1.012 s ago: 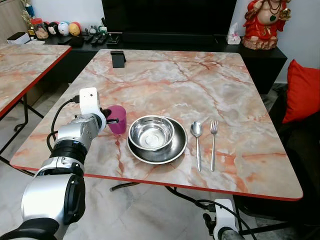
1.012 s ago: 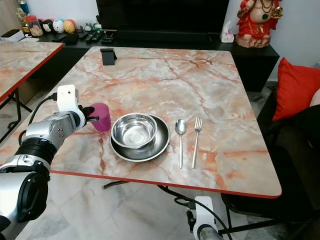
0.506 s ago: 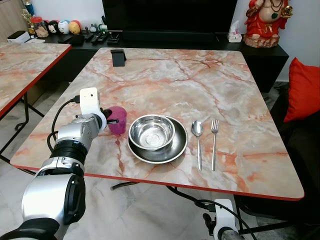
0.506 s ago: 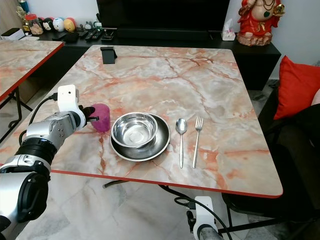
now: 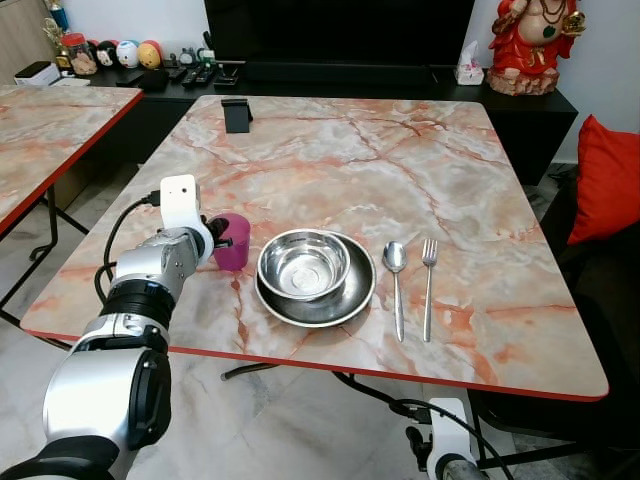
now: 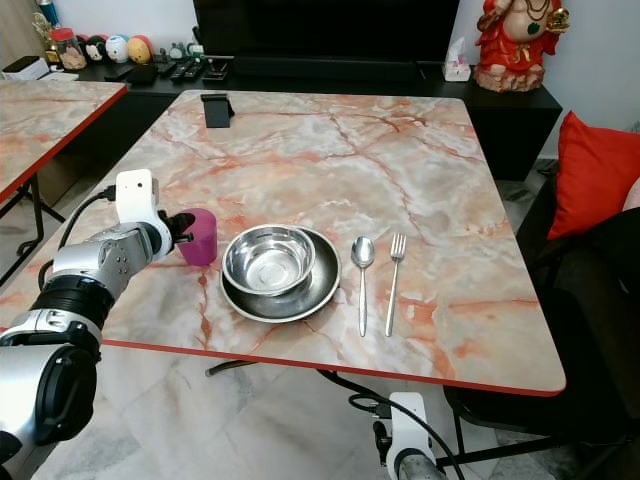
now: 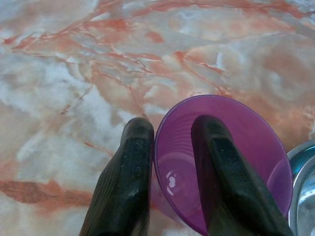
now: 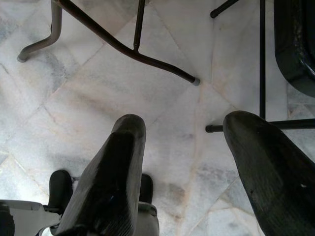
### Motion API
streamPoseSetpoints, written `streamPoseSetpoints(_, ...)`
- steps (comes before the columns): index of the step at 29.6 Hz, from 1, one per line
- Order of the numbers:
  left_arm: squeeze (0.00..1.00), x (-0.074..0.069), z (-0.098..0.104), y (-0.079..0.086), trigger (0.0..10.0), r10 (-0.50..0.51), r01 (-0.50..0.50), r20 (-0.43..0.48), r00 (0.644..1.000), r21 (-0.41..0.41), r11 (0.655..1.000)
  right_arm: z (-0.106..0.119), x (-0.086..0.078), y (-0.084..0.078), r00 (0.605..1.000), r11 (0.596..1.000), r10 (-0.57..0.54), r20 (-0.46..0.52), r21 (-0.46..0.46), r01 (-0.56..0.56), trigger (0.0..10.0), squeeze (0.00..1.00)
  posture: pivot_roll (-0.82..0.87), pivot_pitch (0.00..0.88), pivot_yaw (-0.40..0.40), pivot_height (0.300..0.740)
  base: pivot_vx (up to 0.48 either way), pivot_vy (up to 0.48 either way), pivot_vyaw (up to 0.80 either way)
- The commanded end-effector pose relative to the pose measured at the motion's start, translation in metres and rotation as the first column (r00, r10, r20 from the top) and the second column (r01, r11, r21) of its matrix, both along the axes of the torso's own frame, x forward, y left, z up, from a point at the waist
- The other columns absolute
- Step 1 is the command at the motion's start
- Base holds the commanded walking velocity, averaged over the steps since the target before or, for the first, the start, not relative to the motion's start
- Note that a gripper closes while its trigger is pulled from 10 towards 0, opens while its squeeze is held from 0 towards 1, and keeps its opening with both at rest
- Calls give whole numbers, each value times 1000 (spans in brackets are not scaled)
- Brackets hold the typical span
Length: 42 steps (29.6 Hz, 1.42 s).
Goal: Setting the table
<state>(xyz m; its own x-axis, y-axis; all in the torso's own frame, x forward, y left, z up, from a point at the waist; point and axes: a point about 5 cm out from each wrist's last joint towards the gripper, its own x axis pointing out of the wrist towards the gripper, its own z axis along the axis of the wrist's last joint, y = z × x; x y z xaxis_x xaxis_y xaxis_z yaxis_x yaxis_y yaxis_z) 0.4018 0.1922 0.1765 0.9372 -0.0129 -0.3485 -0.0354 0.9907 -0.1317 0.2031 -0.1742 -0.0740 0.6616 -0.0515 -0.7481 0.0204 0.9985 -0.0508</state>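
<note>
A purple cup [image 5: 236, 246] stands upright on the marble table [image 5: 330, 160], just left of a steel bowl [image 5: 303, 265] that sits in a steel plate [image 5: 345, 298]. My left gripper [image 5: 216, 240] is partly open around the cup's rim. In the left wrist view the left gripper [image 7: 172, 125] has one finger inside the cup [image 7: 241, 147] and one outside. A spoon [image 5: 394, 260] and a fork [image 5: 428, 258] lie side by side right of the plate. My right gripper [image 8: 186, 120] hangs open below the table's front edge, over the tiled floor.
A black stand [image 5: 236, 116] sits at the table's far left corner. A second marble table [image 5: 50, 120] is to the left. A red cushion [image 5: 605, 180] lies at the right. A dark console [image 5: 330, 75] with small items and a red statue [image 5: 530, 40] runs behind.
The purple cup was tilted in the left gripper and now stands upright on the table. The grip on its rim has loosened.
</note>
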Motion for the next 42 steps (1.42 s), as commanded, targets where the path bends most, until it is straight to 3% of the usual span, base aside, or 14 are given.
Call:
streamPoseSetpoints(1, 0, 1, 5, 0, 10000, -6, 6, 24, 1000, 24, 1000, -1, -1, 0, 1000, 1000, -5, -9, 3, 5, 10000, 0, -24, 0, -1, 740, 0, 0, 0)
streamPoseSetpoints(8, 0, 0, 5, -4, 10000, -43, 37, 54, 998, 97, 995, -1, -1, 0, 1000, 1000, -1, -10, 3, 1, 10000, 0, -24, 0, -2, 740, 0, 0, 0)
streamPoseSetpoints(24, 0, -5, -10, 7, 10000, 18, -17, -19, 1000, 70, 997, -1, -1, 0, 1000, 1000, 7, -14, 3, -7, 10000, 0, -22, 0, -5, 740, 0, 0, 0)
streamPoseSetpoints(31, 0, -3, -4, 6, 10000, 25, -26, 14, 1000, 71, 997, -1, -1, 0, 1000, 1000, 6, -14, 3, -6, 10000, 0, -24, 0, -5, 740, 0, 0, 0)
streamPoseSetpoints(32, 365, -3, -3, 5, 10000, 20, -22, 21, 1000, 72, 997, -1, -1, 0, 1000, 1000, 5, -14, 3, -5, 10000, 0, -24, 0, -5, 740, 0, 0, 0)
streamPoseSetpoints(33, 1000, -3, -1, 5, 10000, 17, -19, 25, 1000, 69, 997, -1, -1, 0, 1000, 1000, 7, -15, 3, -7, 10000, 0, -23, 0, -6, 740, 0, 0, 0)
streamPoseSetpoints(42, 1000, -2, 1, 5, 10000, 15, -17, 30, 999, 73, 997, -1, -1, 0, 1000, 1000, 9, -15, 5, -9, 10000, 0, -21, 0, -6, 740, 0, 0, 0)
